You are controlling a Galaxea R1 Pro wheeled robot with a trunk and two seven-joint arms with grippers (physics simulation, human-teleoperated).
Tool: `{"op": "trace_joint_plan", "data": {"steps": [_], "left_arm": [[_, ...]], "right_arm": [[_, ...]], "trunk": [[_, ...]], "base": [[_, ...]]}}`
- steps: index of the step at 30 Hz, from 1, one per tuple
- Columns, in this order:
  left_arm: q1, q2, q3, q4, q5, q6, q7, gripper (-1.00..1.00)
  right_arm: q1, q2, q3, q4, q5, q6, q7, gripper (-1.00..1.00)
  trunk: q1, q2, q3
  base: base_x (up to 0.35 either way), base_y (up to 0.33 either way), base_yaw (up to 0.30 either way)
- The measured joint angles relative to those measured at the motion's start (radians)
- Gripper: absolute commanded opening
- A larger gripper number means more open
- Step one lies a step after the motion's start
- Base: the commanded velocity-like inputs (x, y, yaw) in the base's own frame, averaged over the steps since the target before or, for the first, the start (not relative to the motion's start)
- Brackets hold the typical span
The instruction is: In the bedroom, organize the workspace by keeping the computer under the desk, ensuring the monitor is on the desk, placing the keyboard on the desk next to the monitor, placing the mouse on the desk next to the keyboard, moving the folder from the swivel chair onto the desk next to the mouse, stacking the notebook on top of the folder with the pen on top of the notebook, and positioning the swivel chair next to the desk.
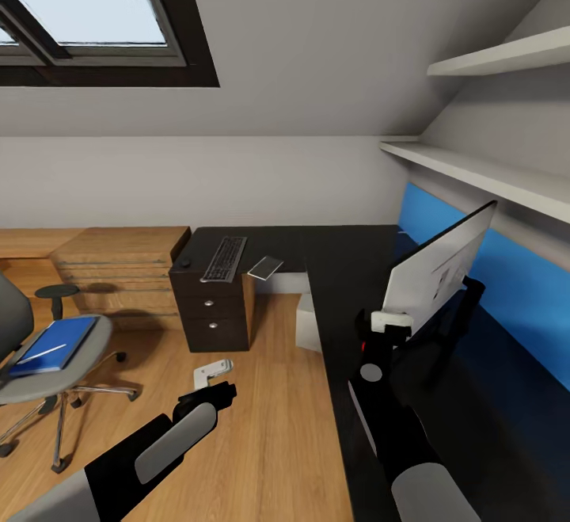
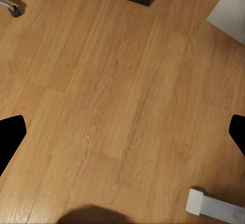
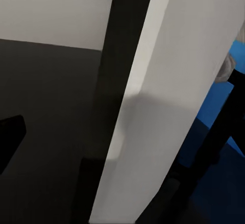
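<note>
Monitor [image 1: 438,268] on bench [image 1: 348,268], right fingers [image 1: 391,321] at its edge; grip state unclear. Left fingers [image 1: 212,371] spread, empty. Monitor likely heavy, fragile: hold frame, not screen.

Floor [image 1: 277,395]: light wood planks, satin sheen
Table [image 1: 348,268]: matt black top
Chair [image 1: 32,363]: grey padded cloth, chrome base

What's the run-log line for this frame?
right gripper: at monitor edge, grasp unclear | left gripper: open over floor | keyboard, mouse, notebook: on desk | folder: on swivel chair
</note>
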Motion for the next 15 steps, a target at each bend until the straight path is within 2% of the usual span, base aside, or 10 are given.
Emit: {"op": "trace_joint_plan", "data": {"steps": [3,6,7,15], "left_arm": [[0.0,0.0,0.0,0.0,0.0,0.0,0.0,1.0],[0.0,0.0,-0.001,0.0,0.0,0.0,0.0,1.0],[0.0,-0.001,-0.001,0.0,0.0,0.0,-0.001,1.0],[0.0,-0.001,-0.002,0.0,0.001,0.0,-0.002,1.0]], "right_arm": [[0.0,0.0,-0.004,0.006,0.0,0.001,-0.005,1.0],[-0.001,-0.001,-0.032,0.026,-0.003,0.004,-0.011,1.0],[-0.001,-0.001,-0.057,0.047,-0.005,0.004,-0.012,1.0],[-0.002,-0.001,-0.066,0.054,-0.004,0.004,-0.012,1.0]], "trunk": [[0.0,0.0,0.0],[0.0,0.0,0.0],[0.0,0.0,0.0],[0.0,0.0,0.0]], "base": [[0.001,0.0,0.0],[0.0,0.0,0.0],[0.0,0.0,0.0],[0.0,0.0,0.0]]}}
